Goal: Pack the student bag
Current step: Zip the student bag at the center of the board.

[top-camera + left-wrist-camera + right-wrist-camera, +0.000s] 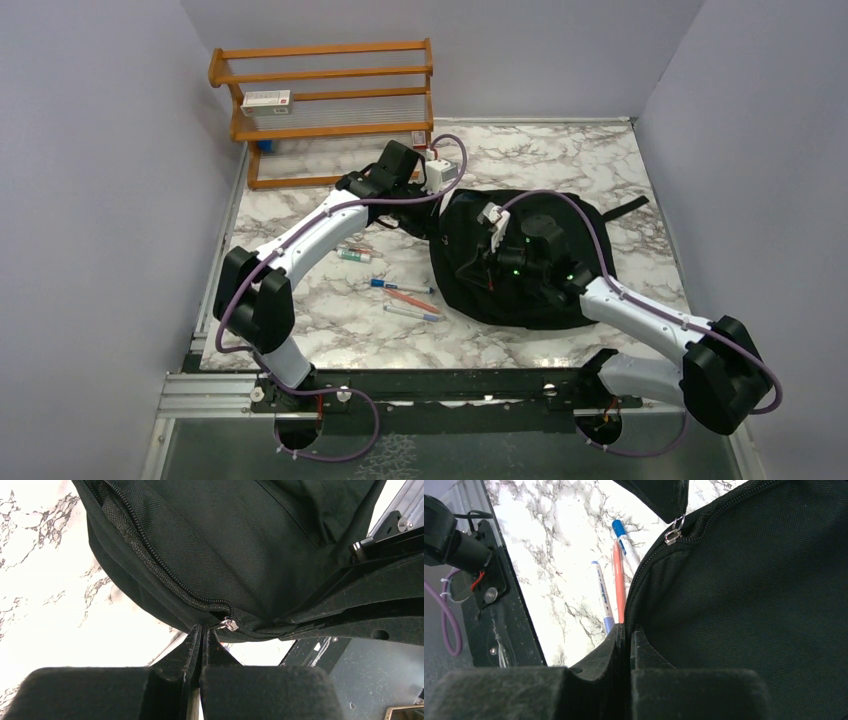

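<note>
The student bag (465, 285), a large black backpack of coarse woven fabric, is lying slumped on the marble desk (330, 330). It is filling much of the desk's right half and reaching close to the near edge. Its rounded outline is bulging toward the desk's middle, while a black strap (625, 207) is trailing out toward the right edge. A black zipper (150, 555) is curving along its rim, ending at a silver pull (230, 625). The seam seems to be gaping slightly, though folds are hiding much of it.
</note>
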